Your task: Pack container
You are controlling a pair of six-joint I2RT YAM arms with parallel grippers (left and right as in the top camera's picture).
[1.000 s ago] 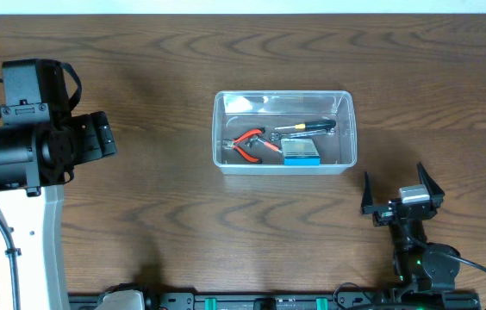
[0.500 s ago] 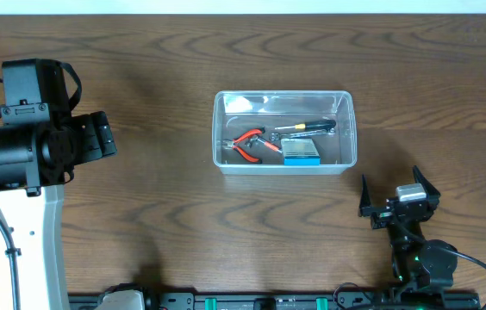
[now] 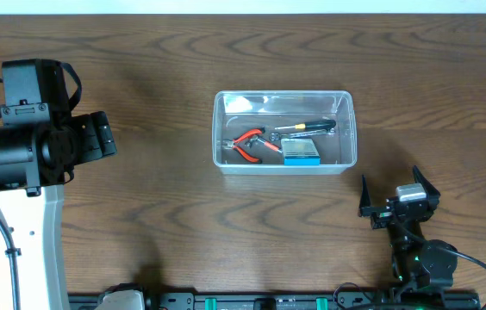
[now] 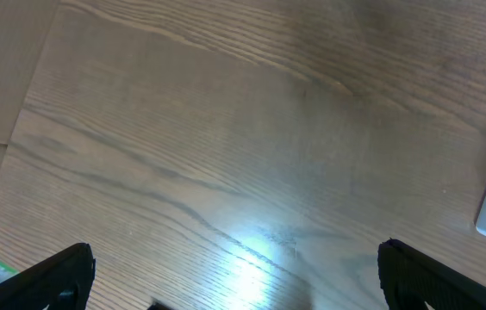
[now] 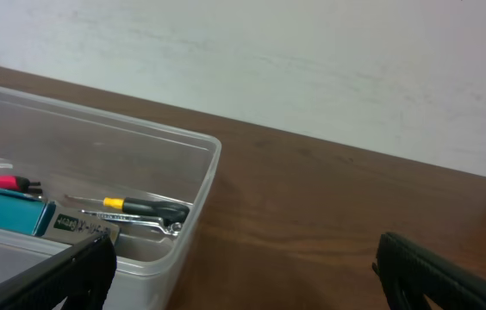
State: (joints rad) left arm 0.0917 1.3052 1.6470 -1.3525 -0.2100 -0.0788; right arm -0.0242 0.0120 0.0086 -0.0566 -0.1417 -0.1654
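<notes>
We see the container (image 3: 283, 95) at the middle of the bench (image 3: 157, 69), with red pliers (image 3: 250, 144), a screwdriver (image 3: 308, 127) and a small blue box (image 3: 300, 153) inside it. Our right hand (image 3: 396, 194) is spread wide and empty, near the container's front right corner. Our left hand (image 4: 234, 275) is also spread, over bare wood well to its left.

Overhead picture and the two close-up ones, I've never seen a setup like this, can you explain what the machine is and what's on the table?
These are two robot arms at a wooden table. The overhead view looks straight down; each close-up comes from a wrist camera, its own dark fingers at the bottom. The left claw and right claw are open, holding nothing. On the table stands a clear container with red-handled pliers, a screwdriver and a blue-and-white box inside.
</notes>
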